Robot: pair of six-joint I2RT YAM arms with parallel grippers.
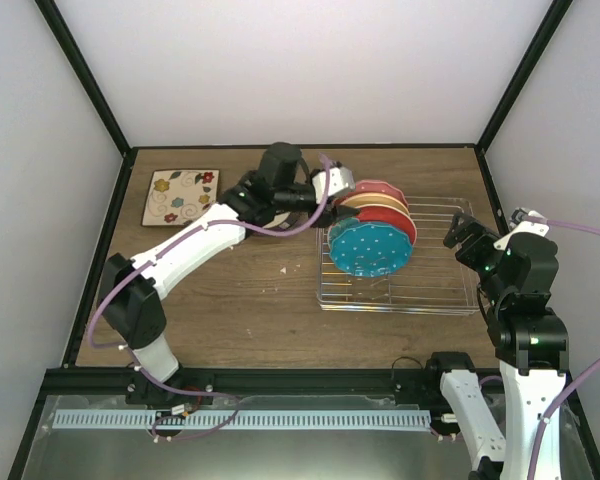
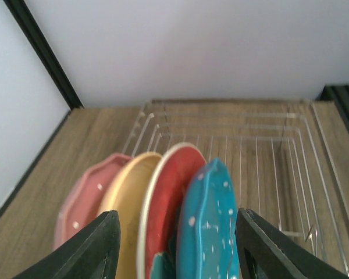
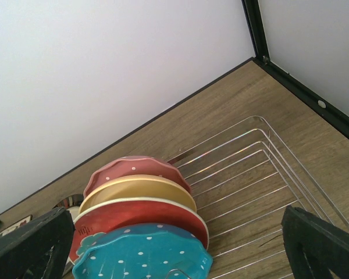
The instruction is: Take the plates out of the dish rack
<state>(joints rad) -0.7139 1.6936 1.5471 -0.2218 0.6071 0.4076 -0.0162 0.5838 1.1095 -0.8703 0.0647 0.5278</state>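
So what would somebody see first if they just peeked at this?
Bright plates standing on edge in the silver dish rack, right of the middle of the table: the teal polka-dot plate nearest, then the red plate, yellow plate and pink plate. The left tool hangs over them, fingers apart. A square flowery plate lies flat in the far left corner.

A dish rack (image 1: pixel 442 285) sits on the counter (image 1: pixel 250 290), right of centre. In its left half a row of plates (image 1: pixel 380 215) stands on edge, one behind another, the nearest plate (image 1: pixel 368 250) at the front. A lone plate (image 1: pixel 180 196) lies flat in the far left corner, well apart from the rack. The left tool (image 1: pixel 340 190) is at the row's far left side. The right tool (image 1: pixel 462 233) is over the rack's right end.
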